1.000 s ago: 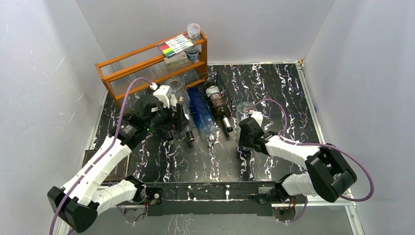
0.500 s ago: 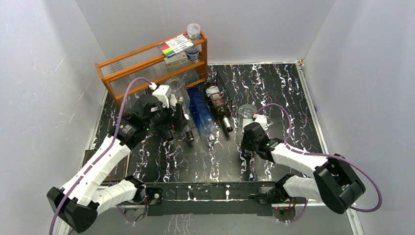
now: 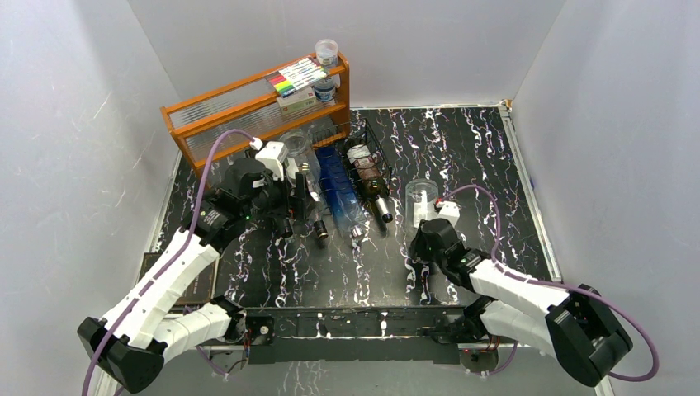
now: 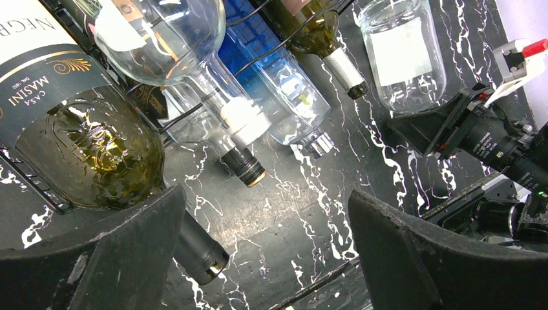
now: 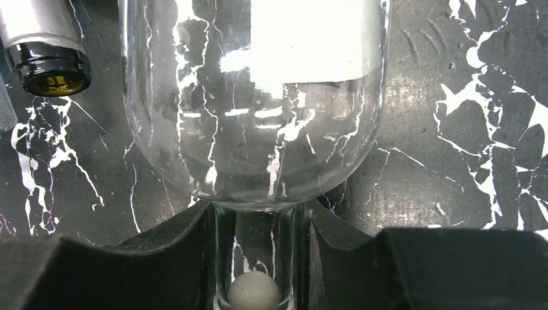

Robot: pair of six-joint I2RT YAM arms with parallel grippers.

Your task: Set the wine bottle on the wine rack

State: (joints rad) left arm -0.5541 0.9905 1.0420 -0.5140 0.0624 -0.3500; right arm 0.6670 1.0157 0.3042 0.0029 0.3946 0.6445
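Observation:
A clear wine bottle (image 3: 421, 199) with a white label lies on the black marbled table, right of the wine rack (image 3: 371, 147), neck toward me. My right gripper (image 3: 426, 229) is shut on its neck; in the right wrist view (image 5: 258, 219) the corked neck sits between the fingers (image 5: 184, 236). The black wire rack (image 4: 35, 184) holds a dark bottle (image 4: 84, 142), a clear bottle (image 4: 187, 58), a blue bottle (image 4: 278, 84) and a brown bottle (image 3: 370, 177). My left gripper (image 3: 299, 205) is open at the rack's near left end, empty (image 4: 265, 258), one finger over the dark bottle's neck.
An orange wooden shelf (image 3: 248, 111) with markers and small jars stands behind the rack at the back left. A dark flat object (image 3: 177, 276) lies at the table's left edge. White walls close in the sides and back.
My right gripper has drawn back only a little toward the near edge, the clear bottle moving slightly with it. The left arm has barely moved.

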